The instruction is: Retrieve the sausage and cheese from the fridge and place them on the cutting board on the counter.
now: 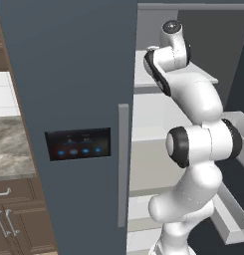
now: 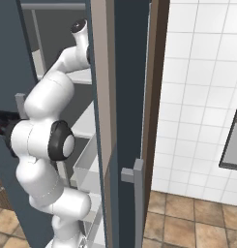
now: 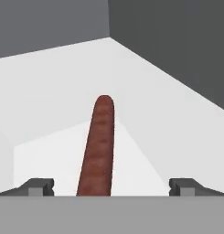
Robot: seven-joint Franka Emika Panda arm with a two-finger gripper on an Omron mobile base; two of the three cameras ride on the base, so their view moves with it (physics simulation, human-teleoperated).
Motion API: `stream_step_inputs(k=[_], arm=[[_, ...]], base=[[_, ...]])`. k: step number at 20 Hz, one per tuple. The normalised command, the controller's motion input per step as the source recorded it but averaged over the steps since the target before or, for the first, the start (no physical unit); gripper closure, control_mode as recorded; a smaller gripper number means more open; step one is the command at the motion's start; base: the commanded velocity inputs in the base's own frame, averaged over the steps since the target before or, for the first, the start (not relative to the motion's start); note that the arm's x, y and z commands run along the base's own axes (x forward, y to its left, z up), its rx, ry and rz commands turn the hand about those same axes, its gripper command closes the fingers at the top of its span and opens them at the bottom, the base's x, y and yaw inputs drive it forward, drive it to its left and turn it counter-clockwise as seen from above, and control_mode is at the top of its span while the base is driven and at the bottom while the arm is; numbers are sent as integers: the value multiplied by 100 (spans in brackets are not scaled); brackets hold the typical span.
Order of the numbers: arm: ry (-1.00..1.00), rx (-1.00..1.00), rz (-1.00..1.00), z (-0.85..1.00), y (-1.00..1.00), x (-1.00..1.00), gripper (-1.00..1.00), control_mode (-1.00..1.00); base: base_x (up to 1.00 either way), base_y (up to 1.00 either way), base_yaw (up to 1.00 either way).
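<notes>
A dark red-brown sausage lies on a white shelf inside the fridge, pointing away from the hand. My gripper is open, and its two fingertips stand wide apart on either side of the sausage's near end without touching it. The arm reaches past the closed left door into the open right half of the fridge. A strip of the marble counter lies at the far left. The cheese and the cutting board are out of view.
The fridge's right door is swung open beside the arm, with its grey handle and door bins close by. Dark fridge walls close off the shelf at the back and right. A tiled wall stands to the right.
</notes>
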Motion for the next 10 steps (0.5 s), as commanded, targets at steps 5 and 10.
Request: stream_step_inputs(k=[5,10], arm=[[1,3,-1,-11,-7,45,-100,-100],[0,2,0,-14,-1,36,-100,-100]], base=[[0,0,0],[0,0,0]])
